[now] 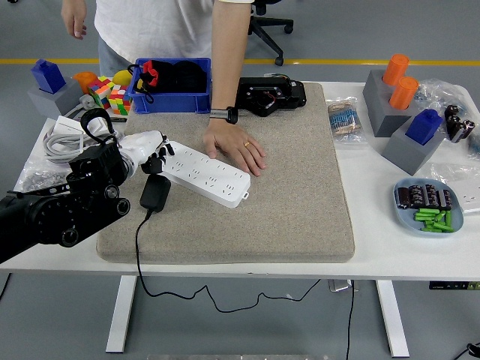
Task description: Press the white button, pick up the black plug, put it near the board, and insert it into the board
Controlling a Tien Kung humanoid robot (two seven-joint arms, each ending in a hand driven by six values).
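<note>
I see my left hand (154, 152) loosely curled, grasping nothing, at the long white plastic power strip (204, 174); upper left, a blue plastic bin (171, 101) holds black items.

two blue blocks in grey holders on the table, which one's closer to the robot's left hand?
The far-left blue block, behind the Rubik's cubes. The left hand is at the power strip's left end; the other blue block sits at the table's right side.

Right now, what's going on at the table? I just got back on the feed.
The robot's left hand is at the far-left end of the white power strip on the grey mat, fingers curled down onto it where the button would be. The black plug lies unplugged on the mat just in front. A person's hand rests flat on the mat against the strip's far side. The right arm is out of view.
</note>
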